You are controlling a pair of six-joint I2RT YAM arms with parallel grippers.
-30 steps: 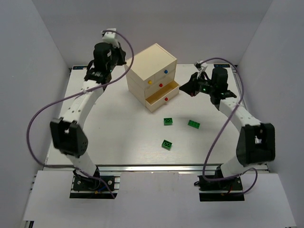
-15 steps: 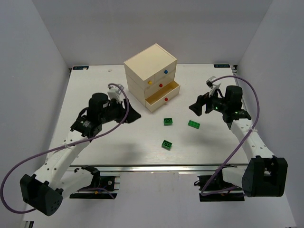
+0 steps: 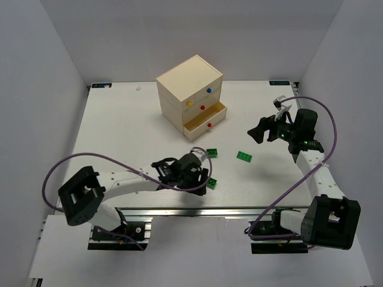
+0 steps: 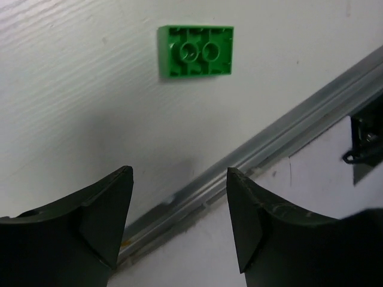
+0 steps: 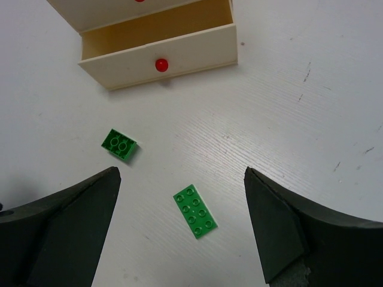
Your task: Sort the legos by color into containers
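Observation:
Three green legos lie on the white table in front of the containers, a cream drawer chest (image 3: 190,84). One brick (image 3: 212,153) and a flat studded plate (image 3: 243,156) sit mid-table, and another brick (image 3: 210,183) lies close to the front rail. The bottom drawer (image 3: 203,121), with a red knob, is pulled out; I see nothing inside it in the right wrist view (image 5: 157,27). My left gripper (image 3: 202,177) is low beside the front brick (image 4: 195,51), open and empty (image 4: 179,209). My right gripper (image 3: 258,130) hovers open and empty (image 5: 182,230) over the plate (image 5: 195,211) and a brick (image 5: 121,144).
The shut drawers carry yellow (image 3: 188,103), blue (image 3: 209,91) and red (image 3: 202,107) knobs. A metal rail (image 4: 287,122) marks the table's front edge just beyond the left gripper. White walls enclose the table on the left, back and right.
The left arm swung from beside the chest down to the front brick, and its gripper opened. The right arm drew back from the open drawer to the right, and its gripper opened too.

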